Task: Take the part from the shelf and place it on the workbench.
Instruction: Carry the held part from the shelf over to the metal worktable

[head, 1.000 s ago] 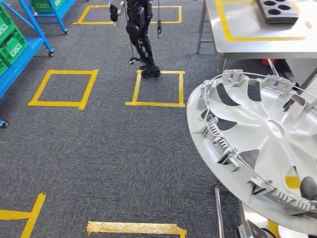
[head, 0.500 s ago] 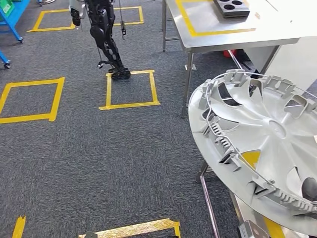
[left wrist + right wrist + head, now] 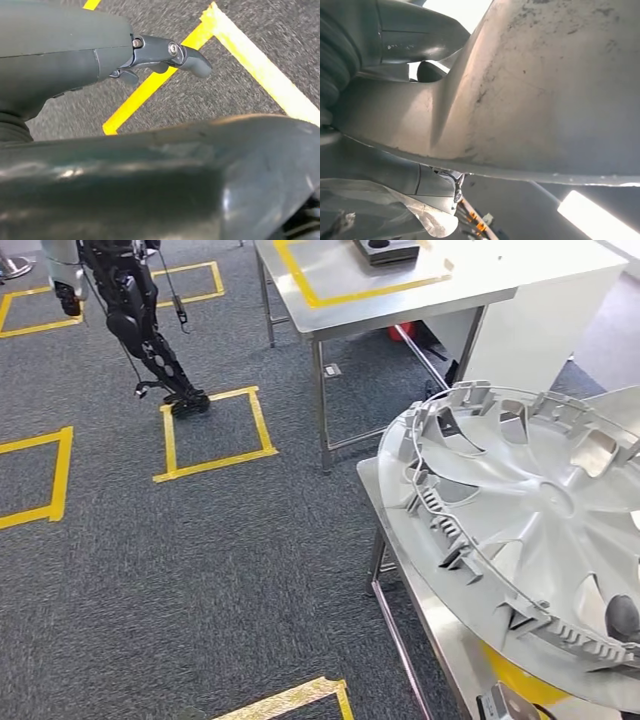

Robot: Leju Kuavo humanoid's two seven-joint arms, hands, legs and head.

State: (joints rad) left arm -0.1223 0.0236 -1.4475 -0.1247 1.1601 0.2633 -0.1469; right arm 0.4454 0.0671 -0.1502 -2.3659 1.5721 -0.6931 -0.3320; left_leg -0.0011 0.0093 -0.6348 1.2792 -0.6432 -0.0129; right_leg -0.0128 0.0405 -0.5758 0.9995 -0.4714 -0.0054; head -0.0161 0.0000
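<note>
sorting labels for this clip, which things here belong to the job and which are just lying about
Job:
- wheel cover, held by the right hand
- near workbench under it

Lying about:
- far steel table with a dark tray
- another robot
- yellow floor tape

Wheel cover (image 3: 528, 530): right and near rim cut by frame edge; hides most of near workbench (image 3: 423, 600). Far table's (image 3: 453, 285) dark tray (image 3: 385, 250) cropped at far edge. Right hand (image 3: 395, 45): grip largely hidden behind cover.
</note>
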